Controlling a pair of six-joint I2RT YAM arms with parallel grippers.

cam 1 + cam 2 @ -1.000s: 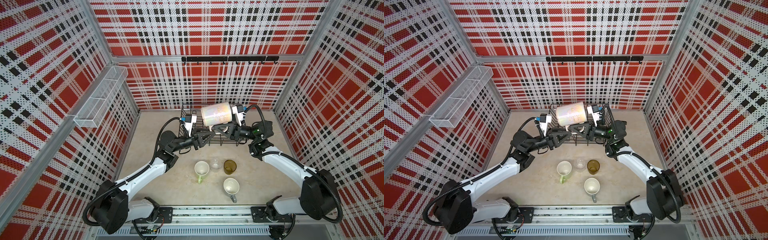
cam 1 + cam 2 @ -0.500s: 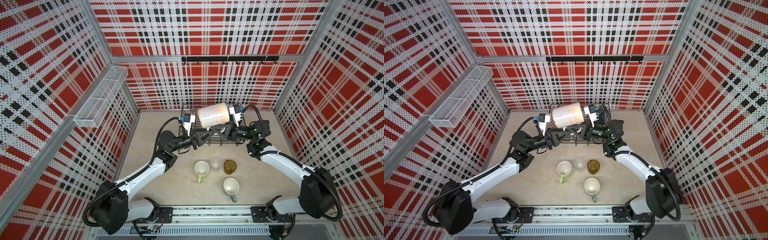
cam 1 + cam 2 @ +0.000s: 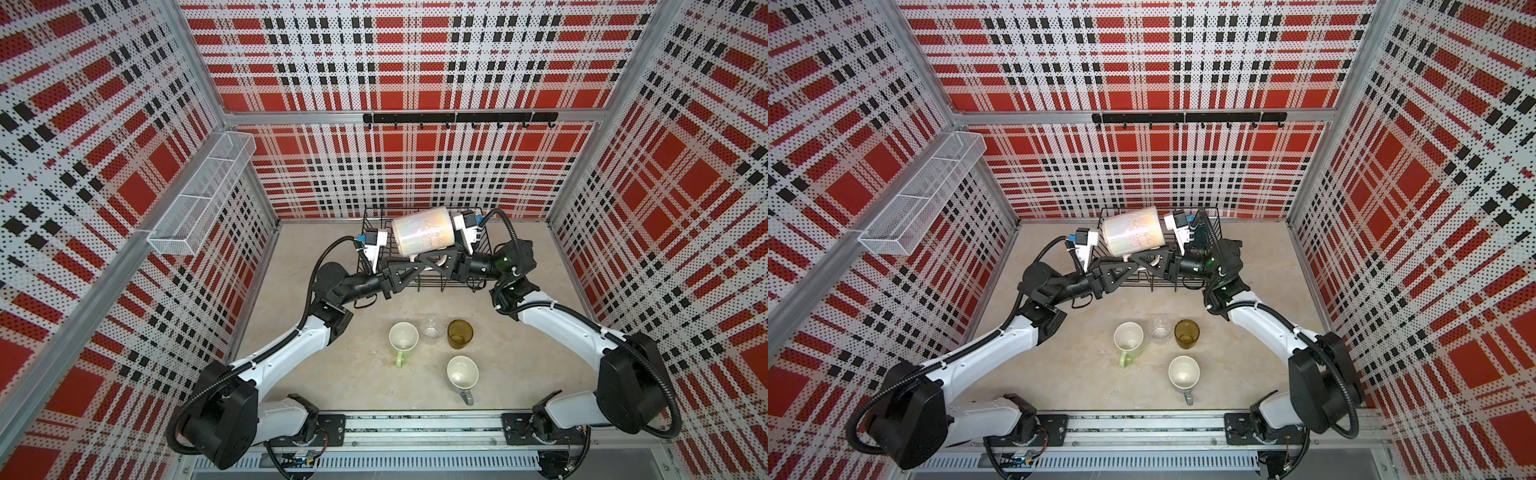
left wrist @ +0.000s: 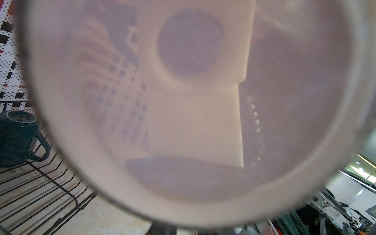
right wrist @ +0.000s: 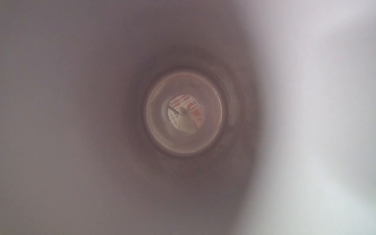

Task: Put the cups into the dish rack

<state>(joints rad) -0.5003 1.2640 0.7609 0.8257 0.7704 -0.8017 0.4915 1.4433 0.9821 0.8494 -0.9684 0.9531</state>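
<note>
Above the rack point(image 3: 430, 282), your right fingers point(image 3: 434, 262) were clamped on the pink mug point(image 3: 422, 237) (handle side down), lying sideways, mouth toward the right arm; left fingers point(image 3: 401, 274) sat near its base end, whether closed you couldn't tell.

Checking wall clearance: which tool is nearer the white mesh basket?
Left. The left tool is below the end of the pale pink mug facing the white mesh basket; the right tool is at its far end. Both hang by the dish rack, apart from the basket.
</note>
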